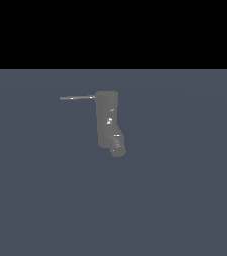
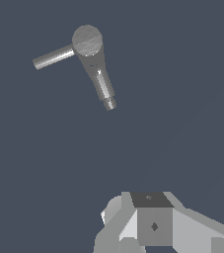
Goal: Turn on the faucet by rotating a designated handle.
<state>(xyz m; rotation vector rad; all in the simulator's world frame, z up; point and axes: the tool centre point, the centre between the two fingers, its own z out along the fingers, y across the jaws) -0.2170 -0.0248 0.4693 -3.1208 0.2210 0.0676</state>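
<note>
Projecting toward the exterior view's left, the handle (image 1: 77,97) is seen left of centre, joined to the top of the faucet (image 1: 106,120) near mid-frame (spout stub (image 1: 117,148) at its lower end). In the wrist view the gripper (image 2: 150,225) sits well apart; its fingers' state cannot be told.
</note>
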